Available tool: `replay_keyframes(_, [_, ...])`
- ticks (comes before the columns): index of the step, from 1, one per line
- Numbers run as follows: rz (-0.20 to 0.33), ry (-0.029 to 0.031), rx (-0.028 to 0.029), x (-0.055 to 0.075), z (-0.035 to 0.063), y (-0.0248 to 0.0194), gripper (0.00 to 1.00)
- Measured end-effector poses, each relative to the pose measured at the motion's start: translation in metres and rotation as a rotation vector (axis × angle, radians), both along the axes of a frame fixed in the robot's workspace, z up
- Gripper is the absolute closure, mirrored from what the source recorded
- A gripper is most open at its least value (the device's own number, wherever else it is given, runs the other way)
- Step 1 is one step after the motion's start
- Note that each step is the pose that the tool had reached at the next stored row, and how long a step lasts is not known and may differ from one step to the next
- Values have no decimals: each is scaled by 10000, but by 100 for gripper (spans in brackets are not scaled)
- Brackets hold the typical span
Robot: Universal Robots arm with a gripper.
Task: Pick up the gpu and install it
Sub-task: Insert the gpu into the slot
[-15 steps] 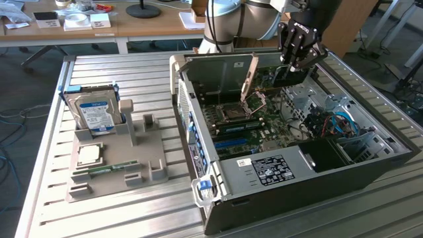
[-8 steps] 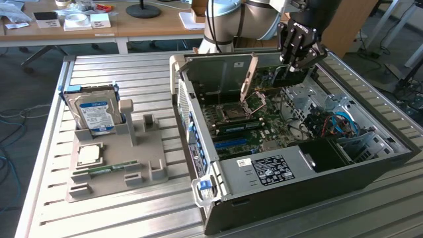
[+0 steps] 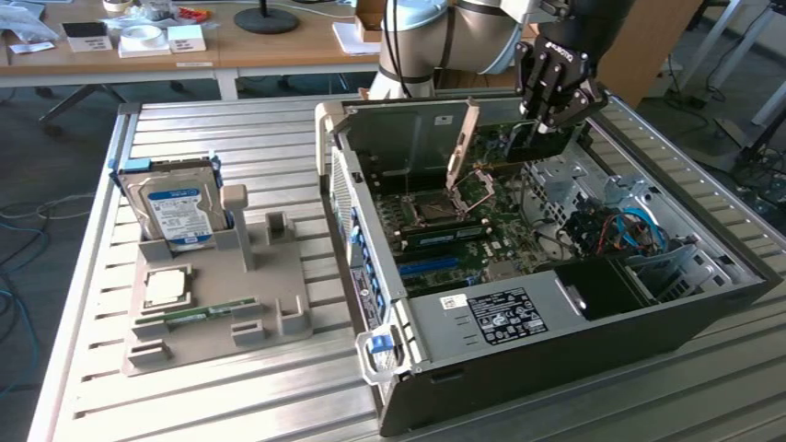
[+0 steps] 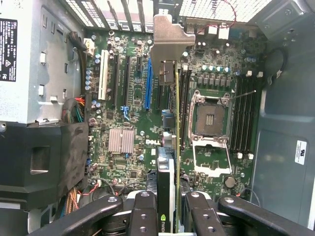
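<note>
Holding the gpu (image 3: 531, 147) on edge inside the open computer case (image 3: 687, 304): gripper (image 3: 555, 92) clamped on the card, one finger on each flat face, at the end away from the silver bracket (image 3: 465, 138).

- Wrist view: the card runs edge-on from the gripper (image 4: 170, 206) out to the bracket (image 4: 170, 34), which sits near the slotted rear wall of the case. The gpu (image 4: 166, 162) hangs over the motherboard (image 4: 123, 98), and I judge it apart from the board, not seated.
- The card's line passes between the blue expansion slot (image 4: 147, 83) and the CPU socket (image 4: 209, 118). The blue slot lies just beside that line rather than under it. A darker slot seems to lie nearer; which slot is meant I cannot tell.
- Exterior view: the holder tray (image 3: 283, 276) on the slatted metal surface (image 3: 221, 405) carries the blue-labelled hard drive (image 3: 179, 207), a CPU chip (image 3: 166, 287) and a green RAM stick (image 3: 197, 315). All are well apart from the case.

Step in hand, as I read it: pick-up done, installation under way, and the card is being lined up over the board.

Next move calls for:
- matching the card's bottom edge to the length of one slot;
- keeping the card upright, not tilted;
- getting the bracket to meet its opening in the rear wall;
- a straight press down.

Risk: a small sideways offset would land the edge on board components instead of in the slot.
</note>
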State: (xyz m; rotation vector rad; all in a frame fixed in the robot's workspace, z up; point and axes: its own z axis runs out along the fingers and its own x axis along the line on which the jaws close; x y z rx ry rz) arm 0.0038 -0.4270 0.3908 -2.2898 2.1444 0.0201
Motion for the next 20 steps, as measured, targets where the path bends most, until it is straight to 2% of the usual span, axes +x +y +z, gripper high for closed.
replay_keyframes(17, [1,0,0,-76,-2,0,73])
replay_keyframes(20, [0,0,2,-121,-3,0,73])
